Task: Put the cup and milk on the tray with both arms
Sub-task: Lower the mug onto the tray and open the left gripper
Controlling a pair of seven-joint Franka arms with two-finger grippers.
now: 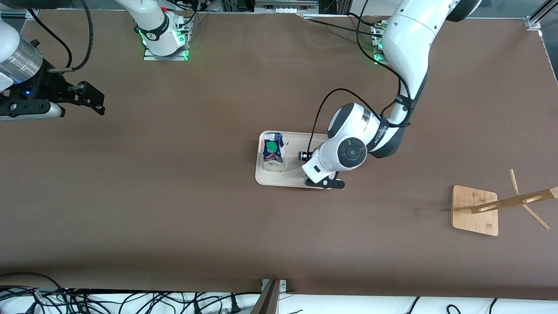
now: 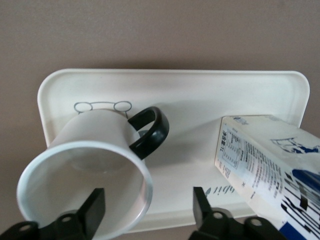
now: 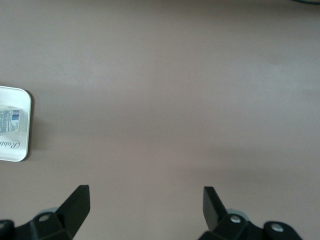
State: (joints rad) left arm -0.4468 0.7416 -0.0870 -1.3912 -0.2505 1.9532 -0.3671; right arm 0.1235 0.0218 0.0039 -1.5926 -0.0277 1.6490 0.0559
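Observation:
The cup (image 2: 95, 135) stands upright on the tray (image 2: 200, 90), its black handle toward the milk (image 2: 270, 170). My left gripper (image 2: 147, 207) is open just above it; one finger is over the cup's mouth, the other outside the rim, neither pressing the wall. In the front view the left arm's hand (image 1: 322, 168) covers the cup. The milk (image 1: 273, 152) stands on the tray (image 1: 261, 179) at its end toward the right arm. My right gripper (image 1: 96, 99) is open and empty over bare table at the right arm's end; its wrist view (image 3: 145, 200) shows the tray's edge (image 3: 12, 150).
A bamboo rack base (image 1: 475, 209) with tilted wooden rods stands at the left arm's end of the table, nearer the front camera than the tray. Cables lie along the table's front edge (image 1: 130, 301).

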